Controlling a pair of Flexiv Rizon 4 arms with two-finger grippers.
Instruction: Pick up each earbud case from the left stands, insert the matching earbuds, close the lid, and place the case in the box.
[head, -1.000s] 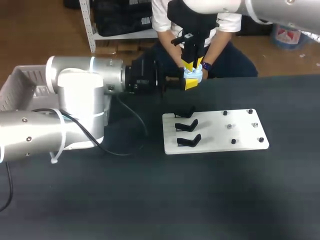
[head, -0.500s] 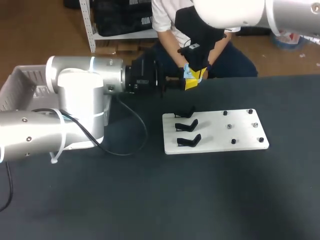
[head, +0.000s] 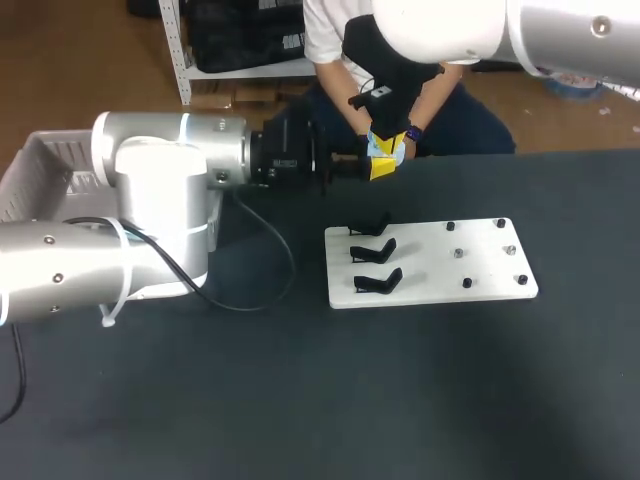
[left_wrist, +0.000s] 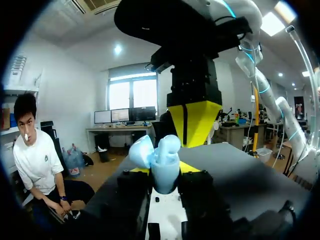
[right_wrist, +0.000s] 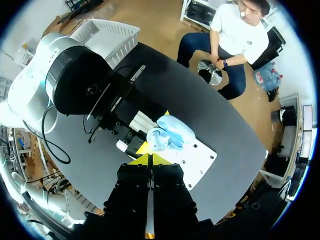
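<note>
**A:** Case (left_wrist: 165, 162): where is it, and which way up?

**B:** Above the far edge of the tabletop (head: 300, 400), just beyond the plate (head: 430, 270). It stands upright with its long axis level and its mouth facing up. The lid (left_wrist: 141, 150) is swung open to one side.

**A:** And the hands?

**B:** The left hand (head: 378, 166) comes in level from the left and grips the case, one finger against each side of the body. The right hand (right_wrist: 150, 159) points down over it, its two yellow tips pressed together close above the open mouth. I cannot tell whether they touch the case, or whether anything tiny sits between them.

**A:** Counts?

**B:** From the left: one white box (head: 40, 160) at the far left, one case, one plate. The plate carries three black stands (head: 373, 250) in a column on its left half and six small pegs (head: 457, 253) on its right half.
</note>
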